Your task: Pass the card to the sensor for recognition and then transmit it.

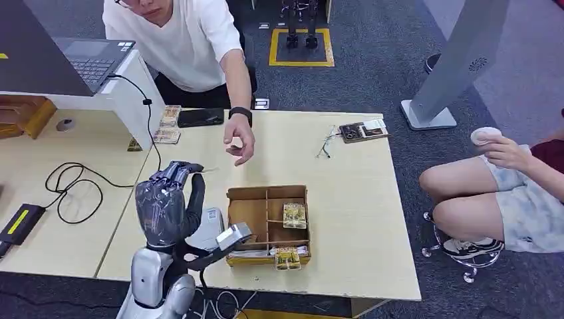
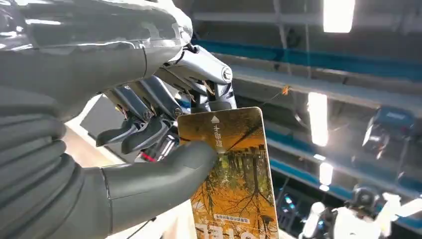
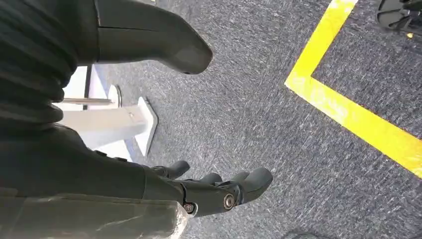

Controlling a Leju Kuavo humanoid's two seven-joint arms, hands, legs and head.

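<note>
My left hand (image 1: 167,203) is raised over the table's near left part, palm away from me. In the left wrist view its thumb (image 2: 164,172) and fingers pinch a yellow-orange card (image 2: 236,174) printed with trees; the card sticks out sideways from the grip. A person's hand (image 1: 239,143) reaches down over the table just beyond my left hand, apart from it. A small white and grey device (image 1: 214,224) lies on the table under my left hand, beside a cardboard box (image 1: 234,206). My right hand (image 3: 149,184) hangs over grey carpet, its fingers apart and holding nothing.
The divided cardboard box holds more cards (image 1: 294,214). A laptop (image 1: 93,56), a black phone (image 1: 199,117), card stacks (image 1: 169,125) and a looped black cable (image 1: 73,186) lie to the left and back. A seated person (image 1: 505,193) is to the table's right. A yellow floor line (image 3: 348,109) crosses the carpet.
</note>
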